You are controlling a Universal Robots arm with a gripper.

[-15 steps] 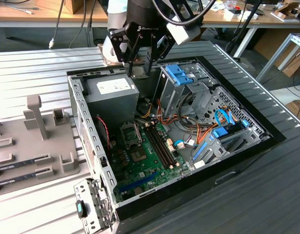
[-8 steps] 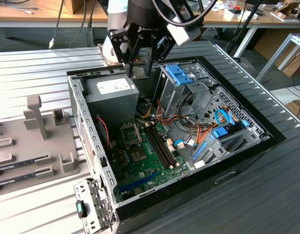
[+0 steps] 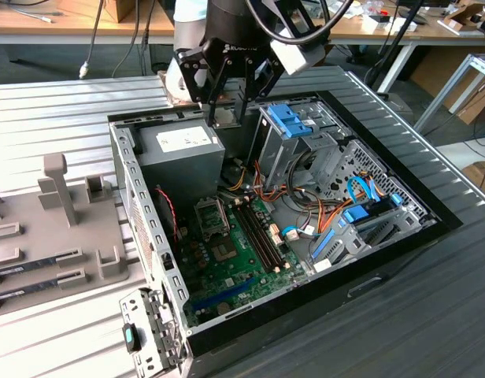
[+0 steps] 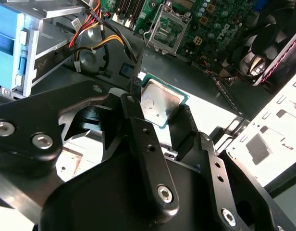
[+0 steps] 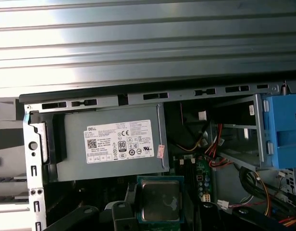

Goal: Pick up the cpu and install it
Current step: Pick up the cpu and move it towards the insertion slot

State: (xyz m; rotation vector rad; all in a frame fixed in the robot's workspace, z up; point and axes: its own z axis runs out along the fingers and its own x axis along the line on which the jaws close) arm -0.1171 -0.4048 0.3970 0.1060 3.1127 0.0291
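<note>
Black two-fingered gripper (image 4: 160,100) clamped the small square silvery-topped cpu (image 5: 160,199) between its fingertips, above the grey metal power-supply box (image 5: 112,142), with the empty-looking motherboard socket (image 4: 165,31) beyond them, installation not yet done.

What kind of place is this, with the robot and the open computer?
Probably a robotics lab or workshop. An open computer case sits on a ribbed metal table, a robot's gripper holds the cpu above it, and desks with dangling cables stand behind.
</note>
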